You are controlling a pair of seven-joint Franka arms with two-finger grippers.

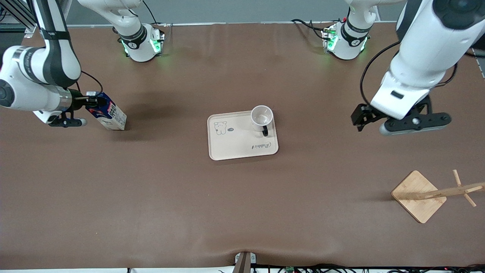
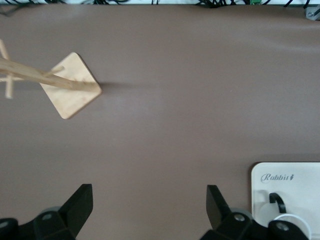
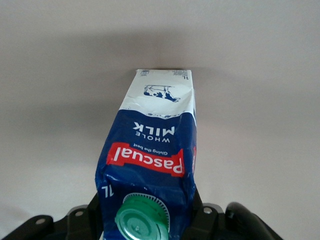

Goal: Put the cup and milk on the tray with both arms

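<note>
White cup [image 1: 261,116] upright on beige tray [image 1: 235,146], black handle toward front camera. Blue milk carton [image 1: 108,112], green-capped, held toward right arm's end, well apart from tray.

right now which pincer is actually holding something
The right pincer, toward the right arm's end of the table, is shut on the milk. The left pincer hangs open, gripping nothing.

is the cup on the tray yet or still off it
On it: the cup stands upright on the tray, at the corner toward the left arm's end.
</note>
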